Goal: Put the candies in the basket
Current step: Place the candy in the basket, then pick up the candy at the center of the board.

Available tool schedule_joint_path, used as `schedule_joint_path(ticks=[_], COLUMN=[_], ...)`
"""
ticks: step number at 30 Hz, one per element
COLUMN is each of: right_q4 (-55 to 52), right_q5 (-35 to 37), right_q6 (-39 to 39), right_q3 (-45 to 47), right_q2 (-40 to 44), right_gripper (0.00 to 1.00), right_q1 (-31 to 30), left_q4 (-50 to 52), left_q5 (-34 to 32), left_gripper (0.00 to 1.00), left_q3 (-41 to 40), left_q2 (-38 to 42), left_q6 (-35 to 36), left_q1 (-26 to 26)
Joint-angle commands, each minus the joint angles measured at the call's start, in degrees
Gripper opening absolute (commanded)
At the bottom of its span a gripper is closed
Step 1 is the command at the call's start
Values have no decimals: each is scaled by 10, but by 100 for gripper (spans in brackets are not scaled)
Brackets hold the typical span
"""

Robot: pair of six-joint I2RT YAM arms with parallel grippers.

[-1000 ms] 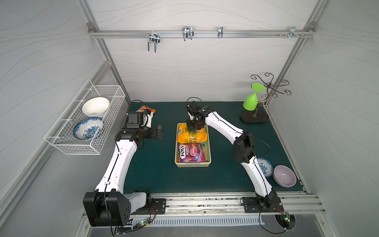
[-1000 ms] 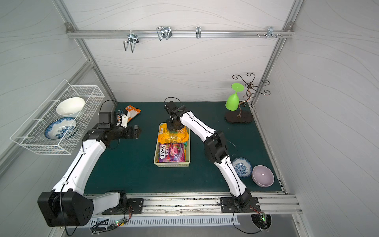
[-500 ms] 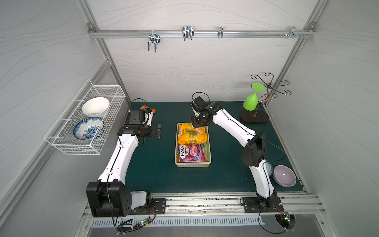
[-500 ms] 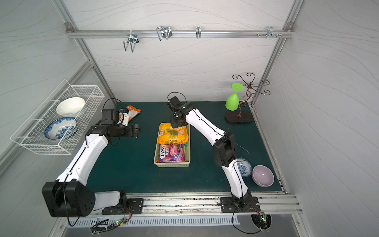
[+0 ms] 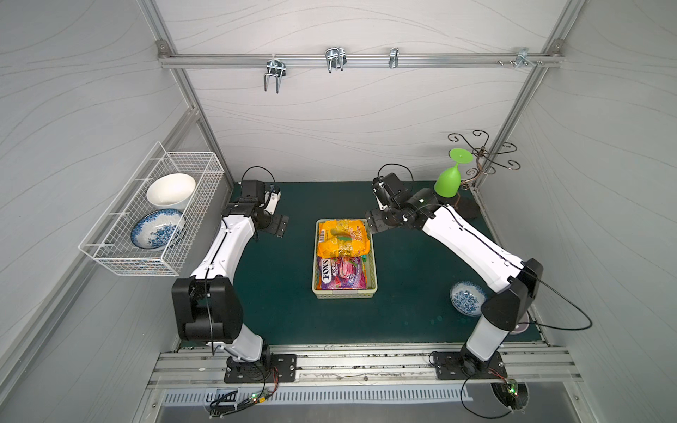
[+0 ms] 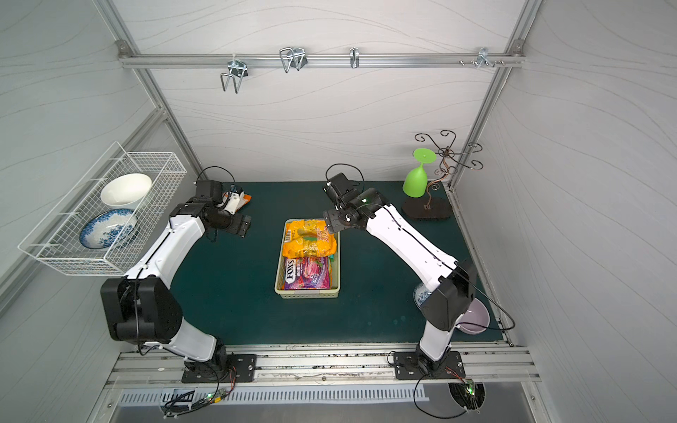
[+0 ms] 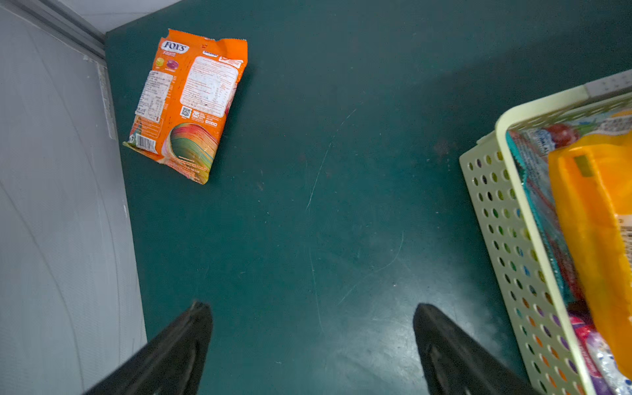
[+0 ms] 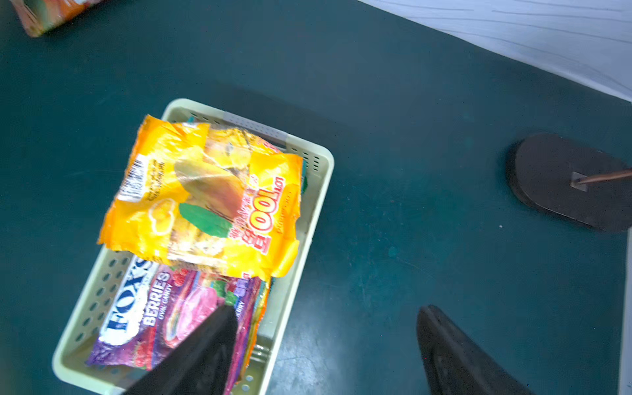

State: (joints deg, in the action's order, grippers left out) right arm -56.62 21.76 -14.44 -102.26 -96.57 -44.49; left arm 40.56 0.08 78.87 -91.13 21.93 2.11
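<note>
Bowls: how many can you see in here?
4. White bowl and blue-patterned bowl in the wall's wire basket; small blue-patterned bowl and lavender bowl on the green mat, partly behind the right arm.

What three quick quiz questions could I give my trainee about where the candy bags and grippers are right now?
1. True or false: the orange bag lies inside the basket.
2. Which colour bag lies topmost in the basket? A yellow, B purple, C orange.
3. Which gripper is nearer the orange bag, and does it hold anything?
Key: 1 false, it lies on the mat outside it. 2 A, the yellow bag. 3 The left gripper, open and empty.
</note>
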Motion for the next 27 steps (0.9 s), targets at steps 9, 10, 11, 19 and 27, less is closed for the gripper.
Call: schedule_joint_path(ticks=[9,10,11,19,27], right_q4=[86,96,104,182,211], right_q5=[-3,-7,-10,-60,-58], right_q6=[91,99,104,136,147], right_q3=[194,215,233,346,380], right_q2=[193,206,218,289,298], right_gripper=[99,99,99,99,99], right_q1=[67,76,83,114,115], left_q4=[5,5,5,10,13], left_q5=[-48,-49,-50,-87,-141], left_gripper=[94,94,94,91,88], left_q3=[134,144,153,243,363], left_q2=[-149,-164,-176,-285,-407], left_q6=[103,110,116,162,184], left_q1=[11,14,15,27,42])
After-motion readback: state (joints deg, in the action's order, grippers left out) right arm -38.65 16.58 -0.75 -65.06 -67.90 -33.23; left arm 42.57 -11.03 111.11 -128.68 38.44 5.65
